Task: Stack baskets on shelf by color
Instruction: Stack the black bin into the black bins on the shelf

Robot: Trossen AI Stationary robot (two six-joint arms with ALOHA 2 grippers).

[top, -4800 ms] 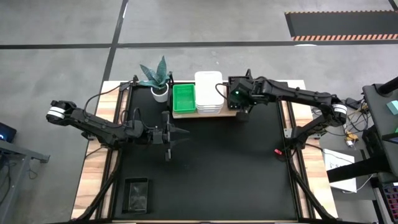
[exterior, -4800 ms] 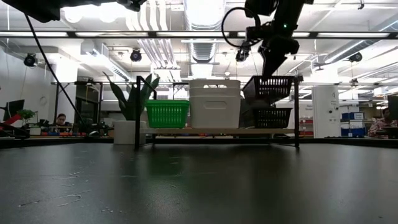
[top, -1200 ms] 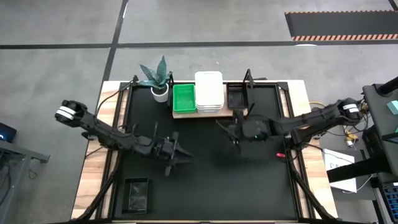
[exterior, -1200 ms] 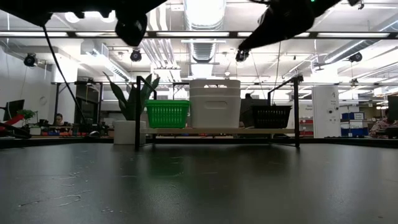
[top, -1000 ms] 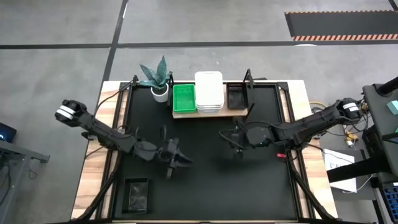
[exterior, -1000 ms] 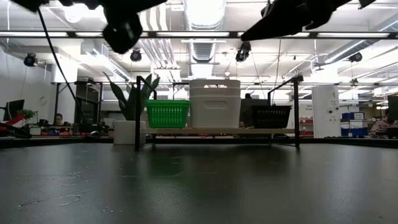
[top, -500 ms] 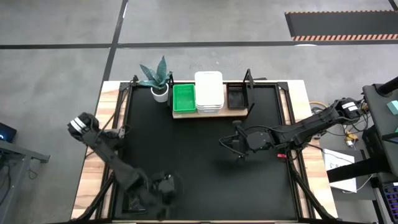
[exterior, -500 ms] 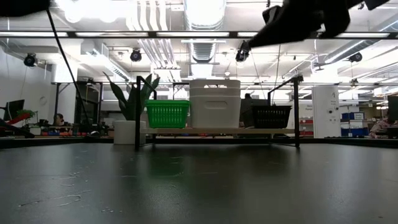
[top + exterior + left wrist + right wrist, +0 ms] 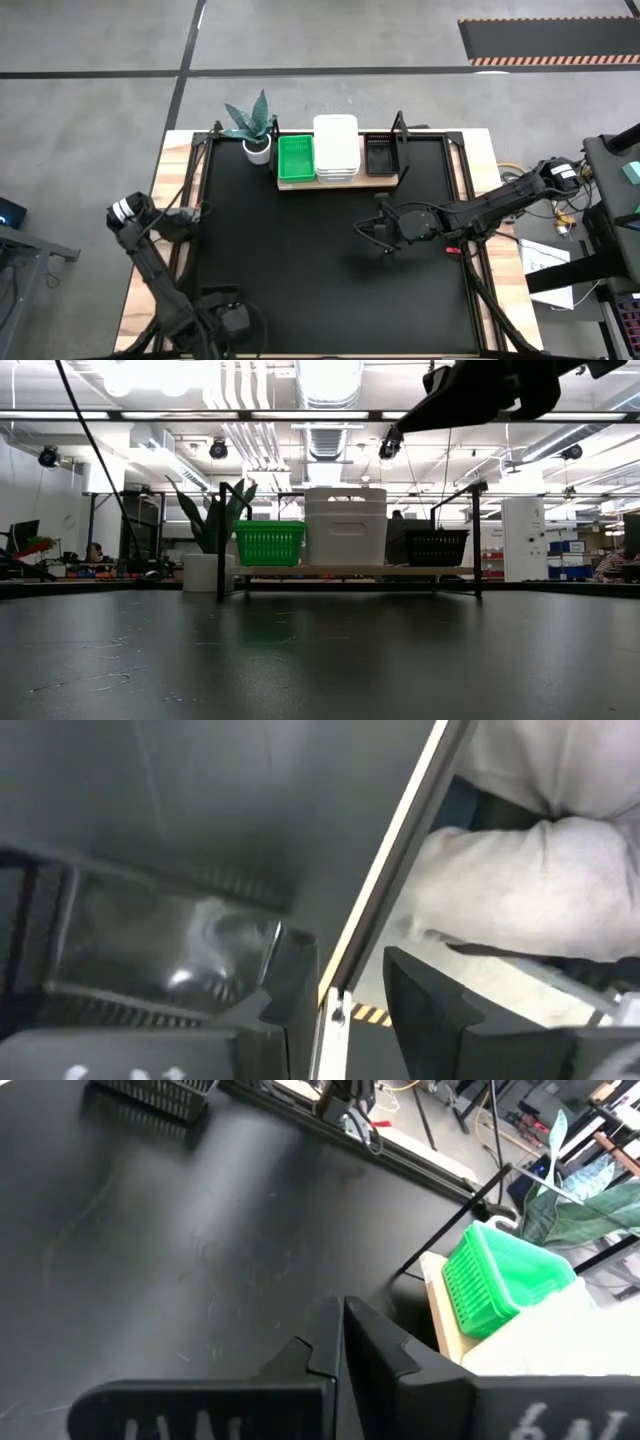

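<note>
Hovering half-open and empty, the left gripper (image 9: 350, 978) has the loose black basket (image 9: 150, 945) just beside one finger: light, stiff plastic (probably slippery), best pinched over its rim. Right gripper (image 9: 340, 1320) hangs shut, holding nothing.

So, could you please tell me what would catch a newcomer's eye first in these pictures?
Most striking is the row on the light-brown wooden shelf at the table's far edge: a bright green plastic basket, a taller stack of white plastic baskets and a small black basket. A green plant in a white pot stands just left of the shelf. The right gripper hovers shut over mid-table, while the left gripper is near a black basket at the near-left corner.
</note>
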